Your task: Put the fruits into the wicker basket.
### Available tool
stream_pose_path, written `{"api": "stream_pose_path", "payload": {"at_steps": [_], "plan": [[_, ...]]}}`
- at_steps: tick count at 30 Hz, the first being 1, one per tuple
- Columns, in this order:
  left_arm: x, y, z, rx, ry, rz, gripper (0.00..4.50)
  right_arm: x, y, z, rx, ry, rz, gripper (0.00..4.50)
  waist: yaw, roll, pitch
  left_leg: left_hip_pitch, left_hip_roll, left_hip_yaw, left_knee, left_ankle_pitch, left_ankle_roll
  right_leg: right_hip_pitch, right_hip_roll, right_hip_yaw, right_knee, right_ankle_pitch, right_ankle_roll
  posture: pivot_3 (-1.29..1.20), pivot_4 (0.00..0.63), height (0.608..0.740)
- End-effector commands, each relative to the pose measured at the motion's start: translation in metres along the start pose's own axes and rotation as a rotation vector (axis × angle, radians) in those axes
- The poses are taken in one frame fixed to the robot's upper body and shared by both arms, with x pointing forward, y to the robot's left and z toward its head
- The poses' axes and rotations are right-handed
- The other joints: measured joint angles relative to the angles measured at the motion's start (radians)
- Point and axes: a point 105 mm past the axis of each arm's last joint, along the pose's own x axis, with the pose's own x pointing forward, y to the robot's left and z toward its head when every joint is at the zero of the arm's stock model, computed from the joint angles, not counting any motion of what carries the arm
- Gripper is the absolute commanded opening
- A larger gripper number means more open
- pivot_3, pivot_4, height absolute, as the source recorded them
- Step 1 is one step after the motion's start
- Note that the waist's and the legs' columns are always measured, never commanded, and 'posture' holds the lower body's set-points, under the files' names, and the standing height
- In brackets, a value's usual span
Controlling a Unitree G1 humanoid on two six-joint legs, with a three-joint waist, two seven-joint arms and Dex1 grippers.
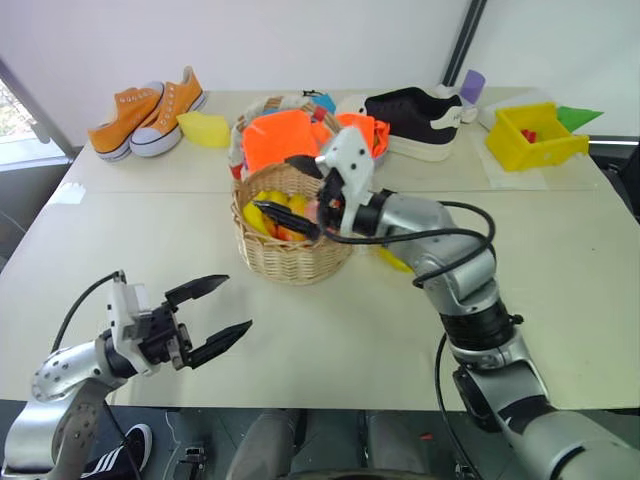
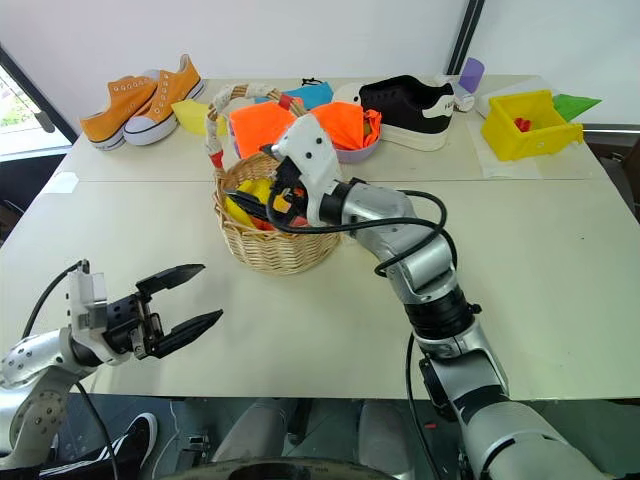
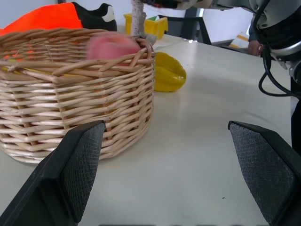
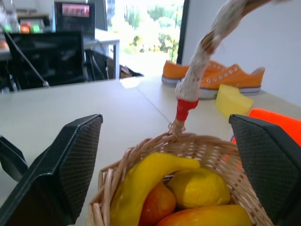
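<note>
- Right claw (image 1: 300, 205) hangs over the basket (image 1: 290, 255) with its jaws spread wide and nothing between them; my left claw (image 1: 215, 315) waits low over the near table edge, also spread and empty.
- Table (image 1: 560, 270) next: the basket stands at its middle, handle arching up behind my right wrist, and I judge it the target that both arms must work toward.
- Basket contents, seen from my right wrist: a banana (image 4: 150, 176), a yellow round fruit (image 4: 200, 187) and orange pieces, all lying inside the rim. A pink peach (image 3: 110, 47) shows blurred at the rim from my left wrist; whether it rests or is dropping I cannot tell.
- Star fruit (image 3: 168, 73) lies on the table just beside the basket, on its right side, partly hidden under my right forearm in the head views. I judge it the piece left to fetch.
- It lies back toward me and below my right claw, so that arm is the nearer one; the left claw is well apart, across the basket.
- Its long axis is hard to make out: I see one end only.
</note>
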Motion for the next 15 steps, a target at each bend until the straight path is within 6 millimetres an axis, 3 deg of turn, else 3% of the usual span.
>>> {"api": "stream_pose_path", "payload": {"at_steps": [1,6,9,12,15], "plan": [[0.005,-0.004,0.009,0.013,-0.031,-0.022,4.5,-0.046,0.002,0.016,-0.042,-0.043,0.048,4.47,0.007,0.0,0.0,0.0,0.0,0.0,0.0,0.0,0.0,0.001,0.0,0.0,0.0,0.0,0.0,0.0,0.15,0.74],[0.008,-0.005,0.01,0.003,-0.041,-0.03,4.5,-0.11,0.002,0.007,-0.041,-0.029,-0.108,4.47,0.021,-0.001,0.0,0.0,0.0,0.001,0.0,-0.001,0.001,0.002,-0.002,0.0,-0.004,-0.001,-0.002,0.0,0.15,0.74],[0.014,-0.007,0.009,-0.007,-0.058,-0.03,4.5,-0.154,-0.005,-0.023,-0.039,0.051,-0.411,4.47,0.025,-0.001,0.0,0.0,0.001,0.002,-0.001,-0.001,0.001,0.002,-0.002,-0.001,-0.004,-0.002,-0.002,0.0,0.15,0.74],[0.017,-0.008,0.007,-0.013,-0.062,-0.039,4.5,-0.17,0.001,-0.054,0.005,0.155,-0.519,4.47,0.017,0.0,0.0,0.0,0.0,0.003,-0.001,-0.001,0.002,0.002,-0.002,0.001,-0.004,-0.002,-0.002,0.0,0.15,0.74],[0.019,-0.006,0.003,-0.009,-0.05,-0.056,4.5,-0.173,-0.007,-0.079,0.033,0.285,-0.61,4.47,0.004,0.0,0.0,0.003,0.001,0.004,0.0,-0.002,-0.001,0.004,-0.001,0.002,-0.004,-0.002,-0.003,0.0,0.15,0.74]]}}
